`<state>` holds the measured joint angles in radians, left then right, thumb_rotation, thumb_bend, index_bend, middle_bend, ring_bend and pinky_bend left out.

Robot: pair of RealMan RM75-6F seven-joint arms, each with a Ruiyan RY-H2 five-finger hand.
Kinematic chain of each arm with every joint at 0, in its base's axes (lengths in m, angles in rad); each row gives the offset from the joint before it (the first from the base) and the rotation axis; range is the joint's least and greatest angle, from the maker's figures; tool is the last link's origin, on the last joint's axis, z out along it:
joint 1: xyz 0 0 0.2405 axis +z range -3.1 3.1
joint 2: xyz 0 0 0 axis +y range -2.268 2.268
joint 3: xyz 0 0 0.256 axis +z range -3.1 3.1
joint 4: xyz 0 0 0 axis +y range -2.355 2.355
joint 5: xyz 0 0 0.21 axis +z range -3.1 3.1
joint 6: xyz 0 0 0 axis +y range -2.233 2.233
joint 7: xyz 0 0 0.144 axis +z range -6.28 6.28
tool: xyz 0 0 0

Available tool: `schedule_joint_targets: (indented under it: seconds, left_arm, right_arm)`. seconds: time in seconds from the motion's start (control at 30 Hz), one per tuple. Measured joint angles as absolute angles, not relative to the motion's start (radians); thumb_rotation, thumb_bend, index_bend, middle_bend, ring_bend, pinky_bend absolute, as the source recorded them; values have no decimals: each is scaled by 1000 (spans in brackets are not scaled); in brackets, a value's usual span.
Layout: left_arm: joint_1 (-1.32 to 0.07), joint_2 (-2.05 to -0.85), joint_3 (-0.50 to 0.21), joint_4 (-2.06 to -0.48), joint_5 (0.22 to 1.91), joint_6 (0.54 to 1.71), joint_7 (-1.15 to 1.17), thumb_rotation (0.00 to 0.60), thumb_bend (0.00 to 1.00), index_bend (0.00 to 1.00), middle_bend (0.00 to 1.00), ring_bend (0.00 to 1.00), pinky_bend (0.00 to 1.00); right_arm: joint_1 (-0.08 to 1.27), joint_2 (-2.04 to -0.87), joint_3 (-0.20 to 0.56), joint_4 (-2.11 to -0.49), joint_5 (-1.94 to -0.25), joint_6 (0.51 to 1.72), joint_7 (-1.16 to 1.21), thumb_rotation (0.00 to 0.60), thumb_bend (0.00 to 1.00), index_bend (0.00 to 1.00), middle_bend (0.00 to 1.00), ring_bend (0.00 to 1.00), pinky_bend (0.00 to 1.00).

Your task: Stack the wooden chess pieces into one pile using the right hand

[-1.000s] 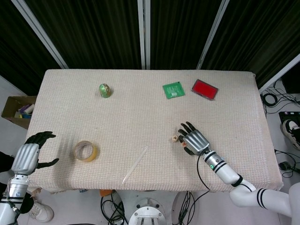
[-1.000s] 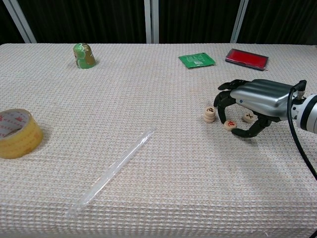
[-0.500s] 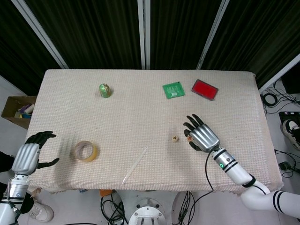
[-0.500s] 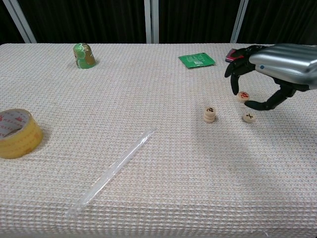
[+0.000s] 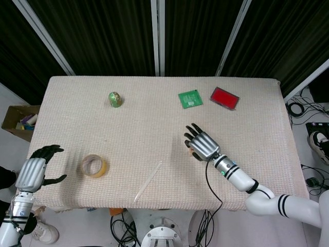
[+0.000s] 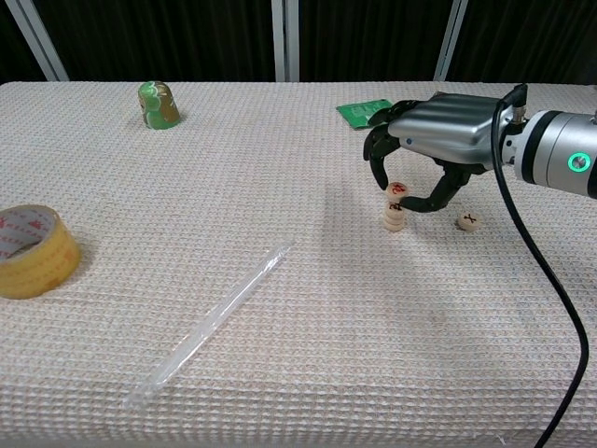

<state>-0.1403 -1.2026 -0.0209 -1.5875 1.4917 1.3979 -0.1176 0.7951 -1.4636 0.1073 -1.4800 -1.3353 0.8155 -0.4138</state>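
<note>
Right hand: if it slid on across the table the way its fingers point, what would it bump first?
Probably the stack of pieces: it sits right at the right hand's fingertips.

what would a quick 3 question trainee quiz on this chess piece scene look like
1. True or false: the right hand holds a red-marked piece over the stack.
2. How many pieces lie loose on the table, away from the stack?
3. What sits nearest the left hand: a) tape roll b) green packet c) red case?

Key: 1 true. 2 one, the black-marked piece. 3 a.
</note>
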Motion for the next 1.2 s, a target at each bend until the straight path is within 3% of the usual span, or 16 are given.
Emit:
schedule_joint_targets:
  seconds: [1.2]
  left_arm:
    - [-140, -1201, -17, -1582, 1482, 1385, -129, 600, 0, 266, 189, 165, 213]
  right_arm:
    - [812, -1492, 75, -1456, -1317, 831, -430, 600, 349, 430, 209, 0, 0]
